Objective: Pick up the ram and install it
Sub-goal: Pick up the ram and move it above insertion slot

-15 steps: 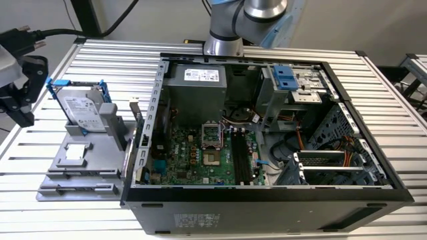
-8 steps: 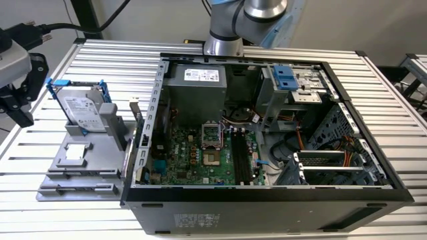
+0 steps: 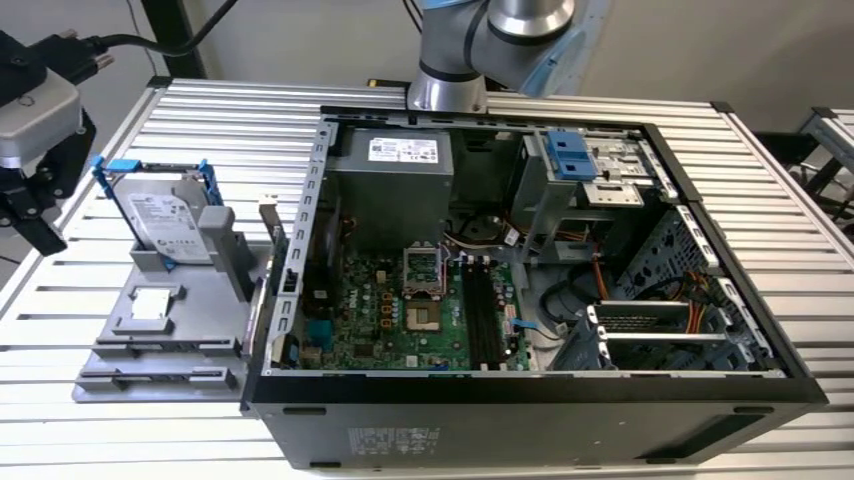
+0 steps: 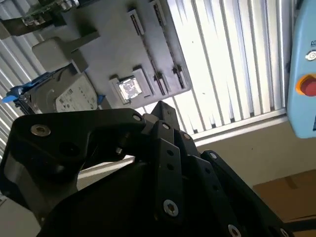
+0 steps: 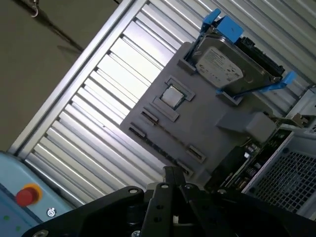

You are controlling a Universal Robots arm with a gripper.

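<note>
Gripper [image 3: 36, 215] is hovering beside the grey fixture [image 3: 187, 335], on the exterior view's left, with the jaws looking closed together on nothing. The ram [image 3: 274, 245] is standing on edge in the slotted holders at the fixture's front end. I am judging it light, stiff and fragile, best gripped across its bare long edges, off chips and contacts. The hard drive [image 3: 167, 225] on the fixture is showing a white label, print unreadable.
</note>
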